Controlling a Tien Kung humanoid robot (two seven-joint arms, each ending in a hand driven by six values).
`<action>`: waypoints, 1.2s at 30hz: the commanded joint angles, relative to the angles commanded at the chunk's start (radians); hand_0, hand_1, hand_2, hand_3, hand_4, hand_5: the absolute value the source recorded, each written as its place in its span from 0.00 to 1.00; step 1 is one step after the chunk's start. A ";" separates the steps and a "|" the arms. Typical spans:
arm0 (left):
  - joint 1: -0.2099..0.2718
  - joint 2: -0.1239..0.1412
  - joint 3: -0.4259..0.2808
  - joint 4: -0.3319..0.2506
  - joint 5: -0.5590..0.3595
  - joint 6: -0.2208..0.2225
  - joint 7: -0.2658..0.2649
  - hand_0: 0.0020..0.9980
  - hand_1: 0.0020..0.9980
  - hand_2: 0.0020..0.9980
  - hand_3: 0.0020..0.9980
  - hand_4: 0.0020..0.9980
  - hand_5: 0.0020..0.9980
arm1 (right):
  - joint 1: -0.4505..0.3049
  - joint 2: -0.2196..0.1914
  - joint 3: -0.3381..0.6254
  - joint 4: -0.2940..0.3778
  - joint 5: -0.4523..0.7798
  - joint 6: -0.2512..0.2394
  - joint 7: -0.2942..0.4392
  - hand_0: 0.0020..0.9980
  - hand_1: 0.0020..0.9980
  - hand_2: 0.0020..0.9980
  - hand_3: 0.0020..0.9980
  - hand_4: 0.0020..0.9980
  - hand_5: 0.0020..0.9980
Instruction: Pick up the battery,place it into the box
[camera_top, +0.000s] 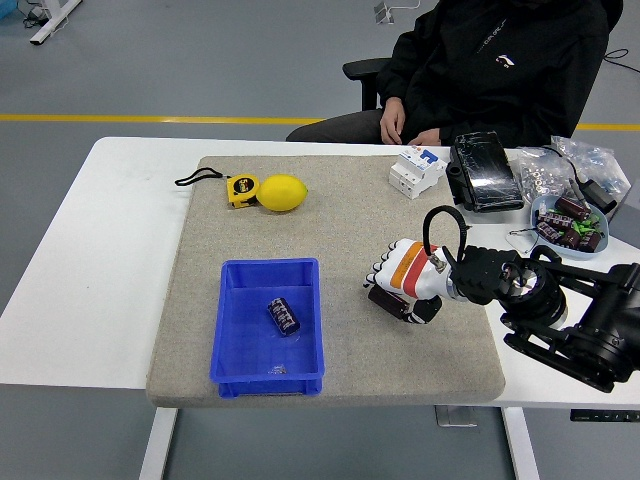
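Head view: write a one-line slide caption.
Right hand closes over a battery on the mat while another battery lies in the blue box.

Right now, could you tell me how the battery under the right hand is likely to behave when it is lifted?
The battery is a short dark cylinder lying on its side, so it could roll if nudged. It looks rigid. The felt mat probably damps rolling. The right hand covers most of it, so grip security is unclear.
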 joint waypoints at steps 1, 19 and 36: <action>0.000 0.000 0.000 0.000 0.000 0.000 0.000 0.72 0.70 0.66 0.58 0.63 0.54 | 0.000 0.000 0.000 -0.001 0.000 -0.002 0.000 0.74 0.72 0.80 0.84 0.81 0.24; -0.006 -0.002 0.009 0.001 -0.011 0.001 -0.004 0.72 0.70 0.66 0.58 0.63 0.54 | -0.004 -0.006 -0.003 -0.018 0.025 -0.034 0.016 0.56 0.54 0.61 0.60 0.68 0.20; -0.003 0.001 0.012 0.001 -0.011 -0.003 -0.003 0.72 0.70 0.66 0.58 0.63 0.54 | -0.021 -0.038 0.091 0.048 0.081 -0.037 -0.001 0.51 0.49 0.57 0.56 0.65 0.21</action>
